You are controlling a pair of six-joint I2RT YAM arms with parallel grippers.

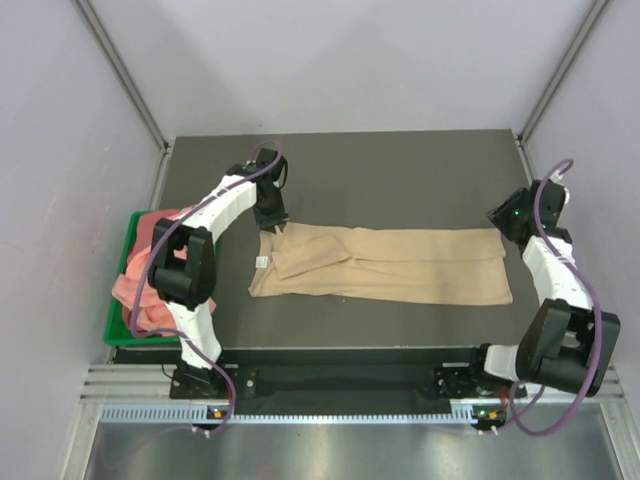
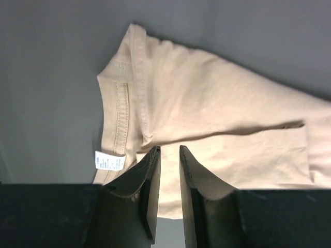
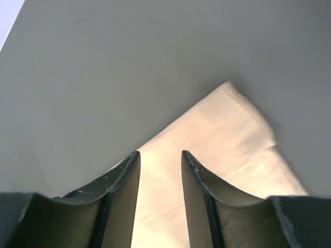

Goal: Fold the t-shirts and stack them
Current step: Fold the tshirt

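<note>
A tan t-shirt (image 1: 385,264) lies on the dark table, folded into a long band running left to right, its collar and white neck label (image 1: 261,262) at the left end. My left gripper (image 1: 270,218) hovers over the collar end. In the left wrist view the left gripper (image 2: 169,149) stands open, a narrow gap between its fingers, with the tan t-shirt (image 2: 207,103) and label (image 2: 109,161) below. My right gripper (image 1: 506,222) is at the hem corner; in the right wrist view the right gripper (image 3: 160,152) is open above the tan t-shirt (image 3: 227,129), holding nothing. Salmon-pink t-shirts (image 1: 148,265) lie heaped in a bin.
The green plastic bin (image 1: 113,330) holding the pink heap sits on the table's left end. Bare dark table (image 1: 400,180) stretches behind the shirt. Grey walls close in on both sides and the back, and a metal rail runs along the near edge.
</note>
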